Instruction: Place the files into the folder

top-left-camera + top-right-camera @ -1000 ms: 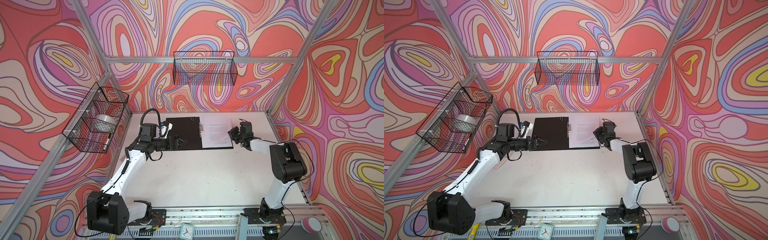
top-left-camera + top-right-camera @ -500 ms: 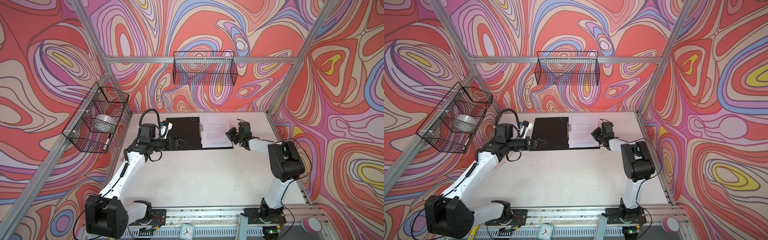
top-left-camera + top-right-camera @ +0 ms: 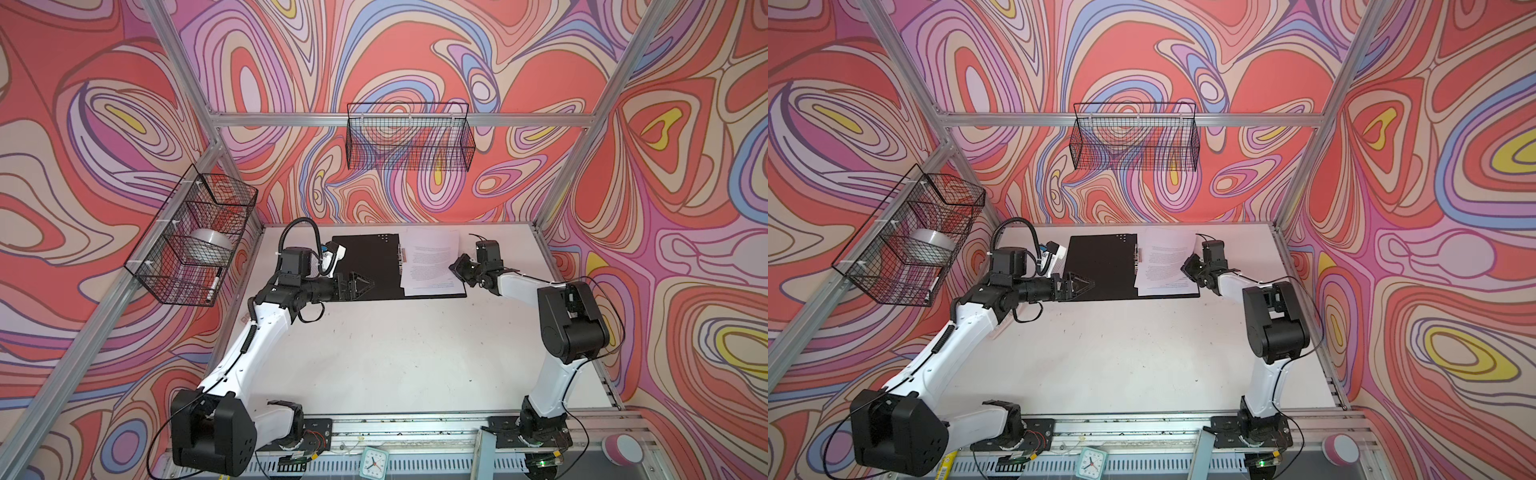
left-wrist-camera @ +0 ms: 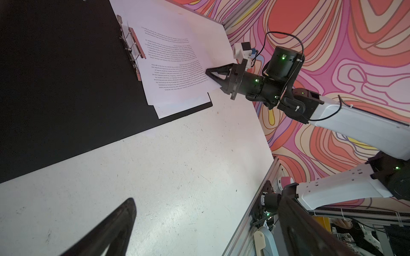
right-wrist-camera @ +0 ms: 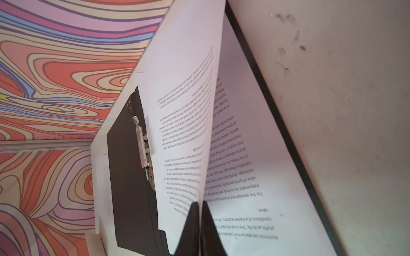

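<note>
R fingers [image 5: 190, 228], clamped tight on the outer edge of the top sheet [image 3: 432, 249], have crept in twd the spine clip [image 3: 400, 259] over the last sec, so that sheet now sits skewed, far corner poking past the folder [image 3: 365, 257] rim, pinched edge lifted off the other files [image 5: 255, 177] lying flat on the black R flap. L fingers [image 4: 115, 221] stay spread wide, holding nothing, over the L flap. Prob means top sheet needs squaring up before it counts as filed.
</note>
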Robot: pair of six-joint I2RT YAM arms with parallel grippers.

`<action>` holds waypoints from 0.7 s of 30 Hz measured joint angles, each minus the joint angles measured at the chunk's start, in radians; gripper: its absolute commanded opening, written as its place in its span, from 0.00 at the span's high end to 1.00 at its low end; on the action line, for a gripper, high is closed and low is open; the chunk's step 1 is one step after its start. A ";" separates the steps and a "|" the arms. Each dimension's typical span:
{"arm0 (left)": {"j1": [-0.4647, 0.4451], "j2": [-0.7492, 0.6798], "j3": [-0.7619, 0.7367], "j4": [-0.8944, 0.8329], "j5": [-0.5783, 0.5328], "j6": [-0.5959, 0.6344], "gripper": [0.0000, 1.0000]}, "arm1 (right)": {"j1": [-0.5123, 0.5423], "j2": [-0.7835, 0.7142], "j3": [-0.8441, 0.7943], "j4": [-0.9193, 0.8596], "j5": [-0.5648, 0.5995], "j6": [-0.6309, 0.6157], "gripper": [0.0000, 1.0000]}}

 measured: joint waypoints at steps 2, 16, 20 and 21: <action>0.000 0.002 0.000 0.000 0.000 0.000 0.00 | -0.004 0.000 0.010 -0.013 -0.016 -0.026 1.00; 0.000 0.015 0.000 0.000 0.000 0.003 0.00 | -0.092 0.022 0.069 -0.135 -0.172 -0.249 1.00; 0.001 0.022 0.000 0.000 0.000 0.003 0.00 | -0.106 0.032 0.084 -0.151 -0.197 -0.287 1.00; 0.001 0.023 0.000 0.000 0.000 0.003 0.00 | -0.105 0.035 0.089 -0.154 -0.202 -0.294 1.00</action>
